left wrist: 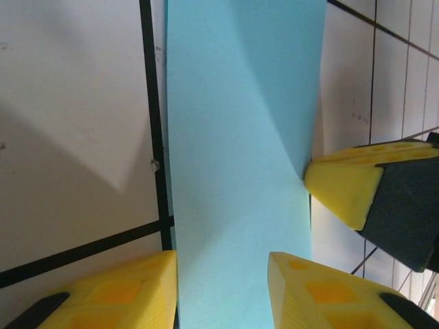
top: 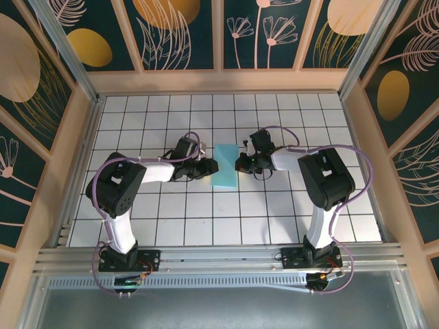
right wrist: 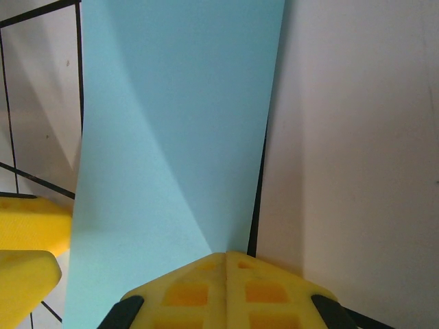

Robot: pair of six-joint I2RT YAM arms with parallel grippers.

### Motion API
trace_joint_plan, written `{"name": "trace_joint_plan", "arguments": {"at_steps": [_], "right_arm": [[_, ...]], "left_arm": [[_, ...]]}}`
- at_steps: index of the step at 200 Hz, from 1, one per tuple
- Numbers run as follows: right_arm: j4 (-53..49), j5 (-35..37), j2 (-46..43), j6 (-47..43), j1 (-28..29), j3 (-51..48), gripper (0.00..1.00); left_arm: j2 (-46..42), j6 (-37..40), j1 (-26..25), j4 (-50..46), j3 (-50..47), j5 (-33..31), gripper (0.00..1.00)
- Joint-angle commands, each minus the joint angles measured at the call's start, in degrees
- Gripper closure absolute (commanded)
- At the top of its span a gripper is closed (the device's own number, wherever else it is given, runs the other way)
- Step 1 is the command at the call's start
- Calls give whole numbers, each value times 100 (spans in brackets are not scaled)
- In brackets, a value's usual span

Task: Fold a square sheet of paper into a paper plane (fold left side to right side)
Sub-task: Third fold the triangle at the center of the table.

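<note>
1. As viewed from its own wrist, the left gripper (left wrist: pixel 221 291) is held with its fingers apart, one just off the paper's left edge and the other over the paper. The sheet lies below the gap and is not pinched.
2. Just beyond, the right gripper (right wrist: pixel 226 264) is shown with its fingers pressed together, their joined tip set at the paper's edge. Whether a layer is nipped there cannot be told.
3. Between the two grippers, on the middle tiles of the table (top: pixel 274 212), the paper is seen as a strip longer than it is wide. The left-to-right fold is therefore judged to be laid over. A slanting shade across the top layer suggests that it is not yet pressed flat.
4. Toward the far end, square corners are kept and no nose or lengthwise crease is seen. The task is judged to be at an early stage, with the crease to be firmed and the nose and wing folds left to be made.
</note>
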Motion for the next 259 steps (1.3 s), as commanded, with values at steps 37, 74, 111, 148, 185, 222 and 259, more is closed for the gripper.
{"name": "trace_joint_plan", "arguments": {"at_steps": [37,74,111,148,185,222,259], "right_arm": [[-199,211,91,-110,66,37,100],[-27,204,-33,-133,66,49,100],[226,476,-544,-376,63,8,82],[707,1079,-1623,-857,64,-626,57],[1235,1328,-2961,-1512,206,-1558,49],[1415,1726,-3745,-2413,850,-2173,45],[2015,2445,-3849,-3392,2088,-2824,45]], "left_arm": [[-41,-200,-47,326,-37,-154,75],[-108,-279,-44,305,-110,-88,93],[-243,-511,-44,317,-195,-25,100],[-447,-854,-74,295,-272,-67,100],[-703,-1345,-145,519,-485,-222,100],[-1161,-2163,-263,1005,-990,-835,100],[-1479,-2670,-386,1290,-1374,-1323,100]]}}
